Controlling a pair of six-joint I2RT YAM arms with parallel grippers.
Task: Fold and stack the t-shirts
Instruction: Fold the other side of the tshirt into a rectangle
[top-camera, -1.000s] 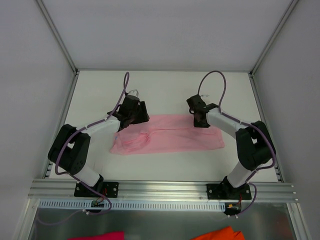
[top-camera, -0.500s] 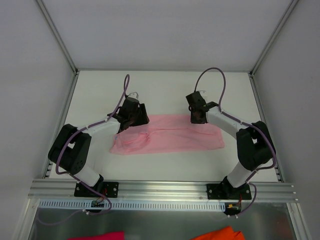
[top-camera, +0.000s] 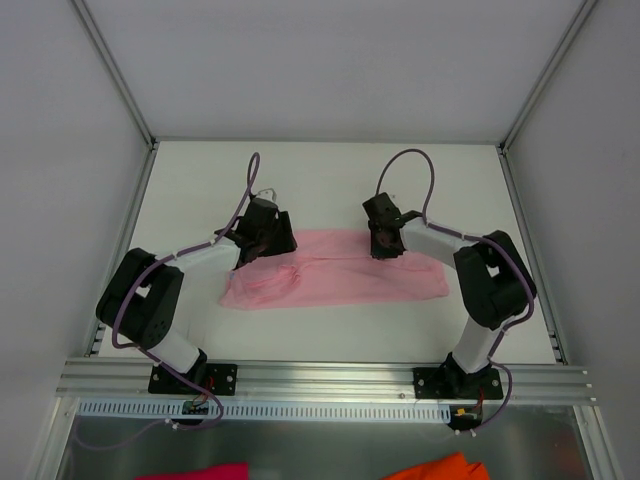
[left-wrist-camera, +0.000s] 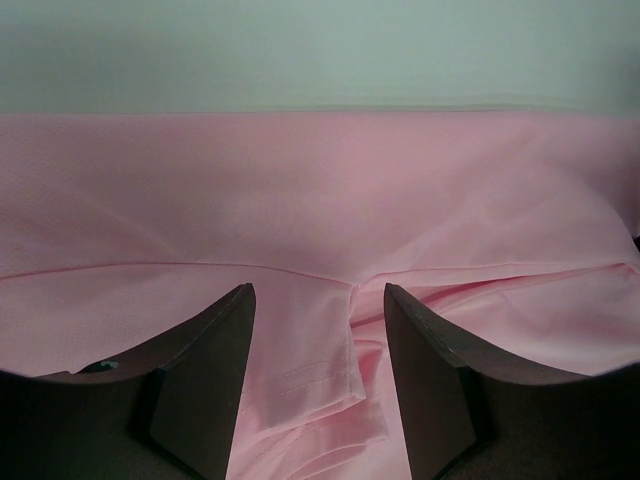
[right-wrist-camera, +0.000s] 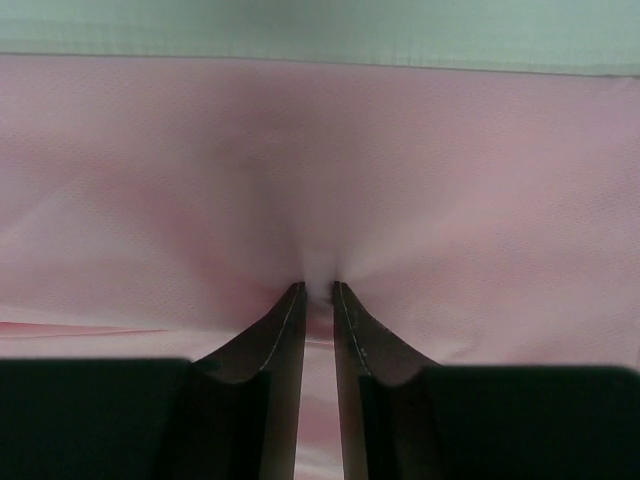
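Observation:
The light pink t-shirt (top-camera: 340, 275) lies flat on the white table as a long strip folded lengthwise. My left gripper (top-camera: 272, 240) is over its left part, open, with its jaws straddling a hemmed sleeve fold (left-wrist-camera: 330, 350); its midpoint in the left wrist view (left-wrist-camera: 319, 295) is over pink cloth (left-wrist-camera: 300, 190). My right gripper (top-camera: 383, 243) is well in from the shirt's far edge, right of the middle. In the right wrist view it (right-wrist-camera: 319, 287) is shut on a pinch of the shirt cloth (right-wrist-camera: 450, 180), which puckers at the fingertips. The neck label is hidden.
A magenta cloth scrap (top-camera: 195, 470) and an orange cloth scrap (top-camera: 440, 467) lie below the aluminium rail (top-camera: 320, 380) at the near edge. White walls with metal posts enclose the table on three sides.
My right gripper has moved a little to the left over the shirt. My left gripper has hardly moved. The shirt lies as before.

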